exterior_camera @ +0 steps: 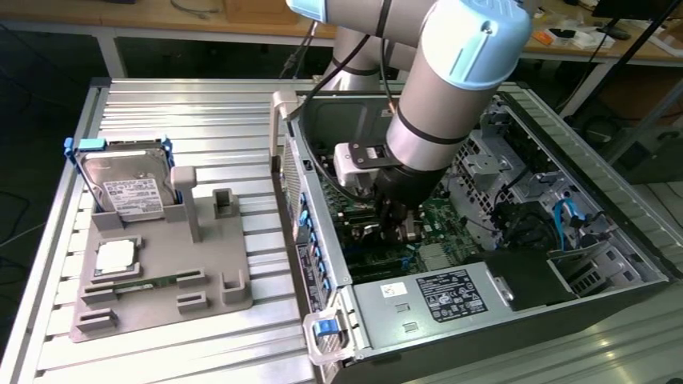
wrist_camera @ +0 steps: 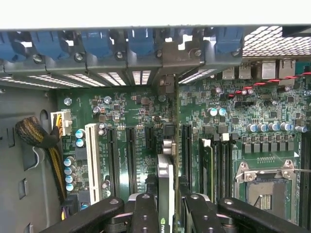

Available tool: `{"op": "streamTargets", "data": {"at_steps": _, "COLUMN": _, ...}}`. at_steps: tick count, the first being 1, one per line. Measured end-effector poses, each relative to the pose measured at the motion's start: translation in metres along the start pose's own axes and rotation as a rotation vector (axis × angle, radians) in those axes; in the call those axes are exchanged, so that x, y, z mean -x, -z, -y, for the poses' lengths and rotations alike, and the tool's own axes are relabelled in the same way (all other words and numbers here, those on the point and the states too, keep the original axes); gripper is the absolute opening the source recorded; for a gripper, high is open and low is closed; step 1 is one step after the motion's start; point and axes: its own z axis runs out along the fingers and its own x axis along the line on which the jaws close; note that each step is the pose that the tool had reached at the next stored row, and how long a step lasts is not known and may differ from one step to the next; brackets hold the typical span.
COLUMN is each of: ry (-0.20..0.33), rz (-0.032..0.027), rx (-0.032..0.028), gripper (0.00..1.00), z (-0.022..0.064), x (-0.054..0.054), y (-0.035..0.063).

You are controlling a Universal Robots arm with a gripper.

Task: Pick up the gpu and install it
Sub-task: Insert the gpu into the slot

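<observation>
The gpu (wrist_camera: pixel 165 182) shows edge-on in the wrist view, a thin card standing upright over the black expansion slots of the motherboard (wrist_camera: pixel 243 111). Its far end reaches toward the case's rear slot openings with blue clips (wrist_camera: pixel 141 43). My gripper (wrist_camera: pixel 167 213) is shut on the gpu, one black finger (wrist_camera: pixel 146 213) on each side of the card. In the exterior view the gripper (exterior_camera: pixel 395 228) is lowered inside the open computer case (exterior_camera: pixel 469 296), just above the motherboard. I cannot tell whether the card's edge sits in a slot.
On the exterior view's left, a grey fixture plate (exterior_camera: pixel 160 276) carries a silver hard drive in a blue frame (exterior_camera: pixel 126 182), a processor (exterior_camera: pixel 115 256) and a memory stick (exterior_camera: pixel 144 282). Inside the case are a white slot (wrist_camera: pixel 92 162), a cable bundle (wrist_camera: pixel 36 136) and the processor socket (wrist_camera: pixel 265 187).
</observation>
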Motion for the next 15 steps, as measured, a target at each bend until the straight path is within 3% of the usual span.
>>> {"op": "streamTargets", "data": {"at_steps": 15, "ry": 0.0, "rz": 0.0002, "rx": -0.0001, "gripper": 0.27, "z": 0.0, "x": 0.0001, "y": 0.0003}}
